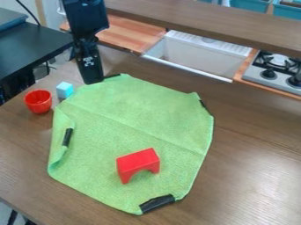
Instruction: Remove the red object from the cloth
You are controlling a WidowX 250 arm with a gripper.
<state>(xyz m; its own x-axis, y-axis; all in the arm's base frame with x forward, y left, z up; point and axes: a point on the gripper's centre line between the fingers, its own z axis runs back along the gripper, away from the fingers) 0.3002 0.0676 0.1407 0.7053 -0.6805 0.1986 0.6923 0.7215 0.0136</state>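
- Black tool (93, 82) hanging over the cloth's far left corner, pointing down. Can't tell if it's wide or narrow from this angle, tbh.
- Red arch block (139, 162) is sitting on the green cloth (135, 114), toward the near side. Solid bright red, smooth flat faces, chunky, with a rounded cutout underneath.
- Cloth's got a bit of texture, a crease running across it, black strips around the edge, and its left side is kinda curled over.
- It's all on a brown wood-grain bench (250, 176). Off the cloth's left side there's a red cup (38, 102) near a light blue cube (64, 90).
- Toy kitchen behind: white sink (197, 55), stove (273, 72) with black knobs to the right of it, plus a dark table (29, 48) over on the left.
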